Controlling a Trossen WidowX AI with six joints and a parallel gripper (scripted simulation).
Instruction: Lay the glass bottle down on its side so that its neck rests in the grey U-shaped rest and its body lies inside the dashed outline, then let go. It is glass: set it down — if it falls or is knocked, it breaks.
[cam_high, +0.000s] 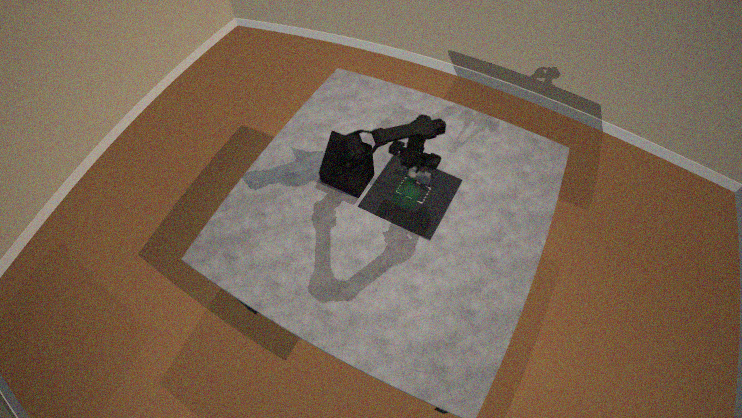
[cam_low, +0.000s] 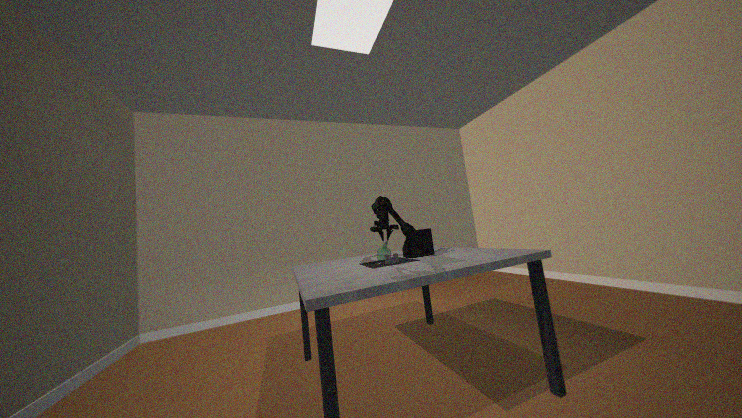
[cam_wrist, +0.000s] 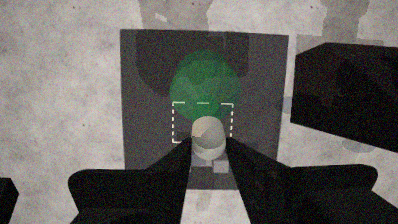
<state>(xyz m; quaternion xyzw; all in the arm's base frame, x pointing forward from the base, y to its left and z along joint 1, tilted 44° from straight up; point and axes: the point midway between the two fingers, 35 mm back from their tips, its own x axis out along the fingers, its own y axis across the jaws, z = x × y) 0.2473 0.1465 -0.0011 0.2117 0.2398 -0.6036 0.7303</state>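
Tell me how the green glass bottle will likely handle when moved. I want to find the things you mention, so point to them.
The green bottle (cam_high: 408, 196) (cam_low: 383, 253) (cam_wrist: 205, 80) is glass, so likely brittle. Its broad, round body may roll once laid down. Gripped only by its narrow neck, it could swing in the claw (cam_low: 385, 239) (cam_wrist: 209, 145).

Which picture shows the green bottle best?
The wrist view. There the bottle looks biggest, with its round green body and pale top between the tool's fingers. The top view shows a blurry green patch, partly hidden by the arm. The exterior view shows it tiny, but from the side.
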